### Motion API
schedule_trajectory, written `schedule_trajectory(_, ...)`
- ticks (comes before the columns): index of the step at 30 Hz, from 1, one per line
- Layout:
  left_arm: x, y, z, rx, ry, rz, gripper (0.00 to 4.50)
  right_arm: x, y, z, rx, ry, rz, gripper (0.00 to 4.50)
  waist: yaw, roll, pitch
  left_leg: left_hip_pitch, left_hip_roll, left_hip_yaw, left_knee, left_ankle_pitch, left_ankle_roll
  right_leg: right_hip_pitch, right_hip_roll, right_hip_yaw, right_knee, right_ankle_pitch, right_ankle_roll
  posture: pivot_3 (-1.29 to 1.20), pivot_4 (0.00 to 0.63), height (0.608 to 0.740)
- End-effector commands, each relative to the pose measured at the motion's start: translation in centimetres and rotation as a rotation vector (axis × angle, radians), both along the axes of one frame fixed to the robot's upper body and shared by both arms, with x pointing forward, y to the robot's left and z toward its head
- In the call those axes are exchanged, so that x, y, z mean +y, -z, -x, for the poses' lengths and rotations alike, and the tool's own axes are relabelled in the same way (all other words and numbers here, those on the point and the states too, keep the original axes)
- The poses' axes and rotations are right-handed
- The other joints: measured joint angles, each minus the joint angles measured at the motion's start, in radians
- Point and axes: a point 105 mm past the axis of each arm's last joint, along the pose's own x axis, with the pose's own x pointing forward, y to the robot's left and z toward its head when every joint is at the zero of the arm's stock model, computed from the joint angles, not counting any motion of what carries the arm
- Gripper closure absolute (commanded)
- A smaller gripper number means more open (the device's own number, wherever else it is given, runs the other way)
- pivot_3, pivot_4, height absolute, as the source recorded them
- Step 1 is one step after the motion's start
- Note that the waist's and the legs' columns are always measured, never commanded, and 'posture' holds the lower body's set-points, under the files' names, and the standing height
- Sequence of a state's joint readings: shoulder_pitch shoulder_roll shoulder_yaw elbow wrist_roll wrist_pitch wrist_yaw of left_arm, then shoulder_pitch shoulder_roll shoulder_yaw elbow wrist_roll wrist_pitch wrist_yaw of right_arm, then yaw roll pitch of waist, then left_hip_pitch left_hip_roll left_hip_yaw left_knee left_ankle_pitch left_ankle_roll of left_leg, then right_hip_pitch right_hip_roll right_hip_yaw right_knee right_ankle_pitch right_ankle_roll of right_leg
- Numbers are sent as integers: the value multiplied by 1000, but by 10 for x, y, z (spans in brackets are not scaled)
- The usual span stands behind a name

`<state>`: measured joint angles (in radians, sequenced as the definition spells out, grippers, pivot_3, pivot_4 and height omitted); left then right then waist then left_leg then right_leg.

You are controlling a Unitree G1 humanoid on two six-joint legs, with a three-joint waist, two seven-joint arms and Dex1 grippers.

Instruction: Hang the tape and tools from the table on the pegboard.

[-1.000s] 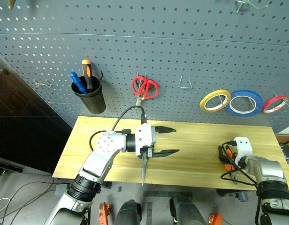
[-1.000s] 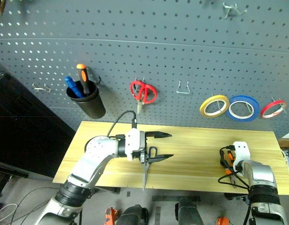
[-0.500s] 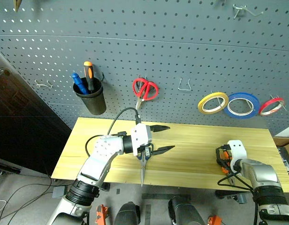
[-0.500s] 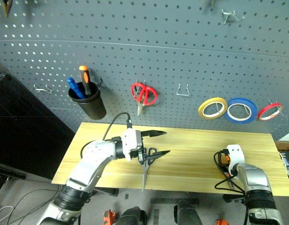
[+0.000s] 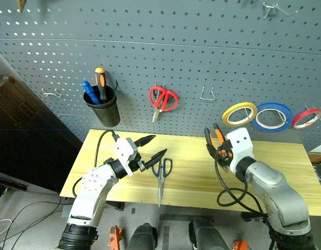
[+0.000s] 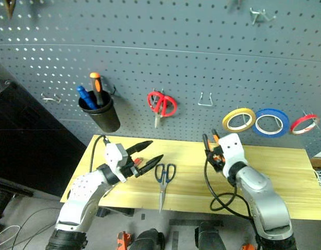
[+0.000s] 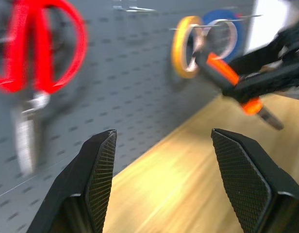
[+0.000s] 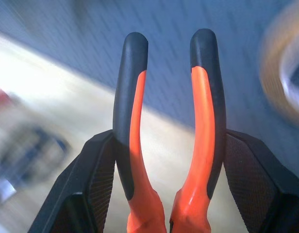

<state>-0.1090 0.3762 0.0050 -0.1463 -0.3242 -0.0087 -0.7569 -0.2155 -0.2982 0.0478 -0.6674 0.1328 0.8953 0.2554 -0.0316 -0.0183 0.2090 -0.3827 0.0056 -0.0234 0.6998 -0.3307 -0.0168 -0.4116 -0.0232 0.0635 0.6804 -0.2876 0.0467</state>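
Left eye view: the right claw [image 5: 219,141] is gripping the pliers [image 5: 218,139] by their orange-and-black handles, raised above the tabletop [image 5: 192,179] in front of the pegboard [image 5: 165,57]. The left claw [image 5: 150,147] is hanging released, holding nothing, just beside the blue-handled scissors [image 5: 160,174], which are lying flat on the tabletop. The yellow tape [image 5: 238,113] is hanging on the pegboard beside a blue tape roll [image 5: 272,115] and a red tape roll [image 5: 305,117]. Red-handled scissors [image 5: 162,99] and a black cup [image 5: 105,110] are hanging there too. No writing is readable.

Left wrist view: 2 black fingers [image 7: 98,170] are standing wide apart, and the pliers are showing sideways in the other claw, near the yellow tape.

Right wrist view: the 2 pliers handles are rising side by side, pressed between the claw's pads [image 8: 98,182].
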Motion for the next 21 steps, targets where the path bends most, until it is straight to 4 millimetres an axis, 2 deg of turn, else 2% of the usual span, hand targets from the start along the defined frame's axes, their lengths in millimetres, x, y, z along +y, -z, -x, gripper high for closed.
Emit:
schedule_trajectory(1, 1, -19, 2, -65, -26, 60, 1184, 23, -62, 2, -245, -49, -47, 1497, 2, 0, 0, 0, 0, 0, 0, 0, -1, 0, 0, 0, 0, 0, 0, 15, 158, 740)
schedule_trajectory(3, -1, -22, 2, -82, -34, 68, 1184, 31, -82, -2, -318, -59, -64, 1497, 3, 0, -1, 0, 0, -1, 0, 2, -4, 0, 0, -1, 0, 0, 0, 17, 152, 740)
schedule_trajectory(6, -8, -42, 1, -162, -63, 107, 1184, 43, -126, -13, -477, -71, -100, 1497, 3, -1, -2, 0, 0, -1, -1, 3, -5, -1, 0, -3, 0, 0, -1, 23, 142, 740)
schedule_trajectory(7, -10, -45, 0, -171, -66, 116, 1184, 45, -133, -15, -503, -75, -100, 1497, 4, -1, -2, -1, 0, 0, -1, 3, -5, -2, 0, -3, 1, 0, -1, 24, 141, 740)
schedule_trajectory(12, -20, -52, -1, -175, -52, 145, 1184, 51, -156, -27, -629, -82, -65, 1497, 2, -4, -22, -7, 0, 0, -3, 3, -6, -8, 0, -5, 1, 0, -1, 24, 137, 740)
schedule_trajectory(16, -23, -52, -3, -172, -47, 149, 1184, 53, -171, -36, -728, -60, -49, 1497, 0, -4, -23, -9, 0, 1, -2, 3, -6, -10, 0, -4, 1, 1, -1, 25, 137, 740)
schedule_trajectory(21, -26, -54, -5, -172, -46, 157, 1184, 50, -168, -48, -792, -20, -44, 1497, 0, -4, -23, -9, 1, 2, -2, 4, -6, -11, 0, -4, 2, 1, -1, 29, 137, 740)
